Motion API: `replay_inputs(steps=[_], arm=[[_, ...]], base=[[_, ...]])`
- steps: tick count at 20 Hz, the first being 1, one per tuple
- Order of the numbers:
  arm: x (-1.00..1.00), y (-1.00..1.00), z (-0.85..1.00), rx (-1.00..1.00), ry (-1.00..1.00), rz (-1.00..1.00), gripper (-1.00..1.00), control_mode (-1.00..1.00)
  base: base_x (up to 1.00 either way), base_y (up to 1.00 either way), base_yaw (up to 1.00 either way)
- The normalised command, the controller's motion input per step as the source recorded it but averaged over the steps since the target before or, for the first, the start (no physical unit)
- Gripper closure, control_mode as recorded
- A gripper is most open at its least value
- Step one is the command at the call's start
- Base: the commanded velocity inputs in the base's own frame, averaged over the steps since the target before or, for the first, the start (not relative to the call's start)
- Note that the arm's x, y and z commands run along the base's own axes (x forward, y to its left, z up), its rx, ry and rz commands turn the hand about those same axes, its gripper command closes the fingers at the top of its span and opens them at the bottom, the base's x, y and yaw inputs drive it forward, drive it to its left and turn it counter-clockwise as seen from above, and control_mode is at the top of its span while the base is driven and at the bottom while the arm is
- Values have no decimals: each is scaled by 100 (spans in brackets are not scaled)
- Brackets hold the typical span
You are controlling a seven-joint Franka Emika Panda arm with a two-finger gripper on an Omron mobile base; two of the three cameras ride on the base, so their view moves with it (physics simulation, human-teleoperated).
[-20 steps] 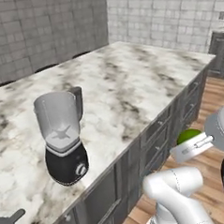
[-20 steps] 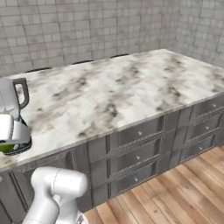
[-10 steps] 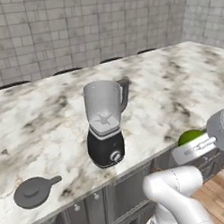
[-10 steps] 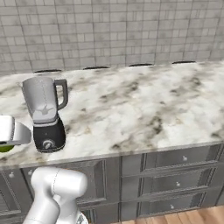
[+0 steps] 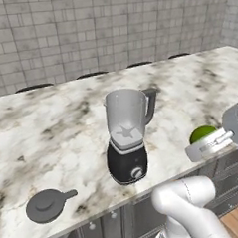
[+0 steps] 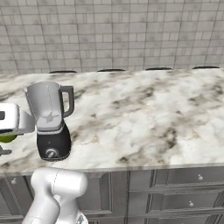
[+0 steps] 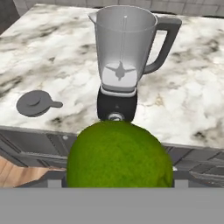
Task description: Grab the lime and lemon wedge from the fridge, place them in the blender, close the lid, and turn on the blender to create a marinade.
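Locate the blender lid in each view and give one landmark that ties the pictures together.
Left base view: the lid lies lower left on the counter, left of the blender.
Right base view: I cannot find it.
Hand view: the lid lies at middle left, left of the blender.
Shared landmark: the blender.

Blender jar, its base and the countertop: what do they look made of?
The blender jar looks like clear grey-tinted plastic or glass; the blades show through it. Its base looks like glossy black plastic with a silvery knob. The countertop looks like polished marble or stone, white with grey-brown veining.
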Motion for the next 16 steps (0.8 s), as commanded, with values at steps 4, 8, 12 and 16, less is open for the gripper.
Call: replay_inputs(steps=[4, 8, 12, 16], arm=[[78, 31, 96, 0, 2, 5, 100, -100], [97, 48, 55, 0, 1, 1, 100, -100], [99, 27, -5, -2, -1, 0, 100, -100], [98, 9, -34, -4, -1, 0, 100, -100]], base=[[0, 0, 0], [0, 0, 0], [0, 0, 0], [0, 0, 0]])
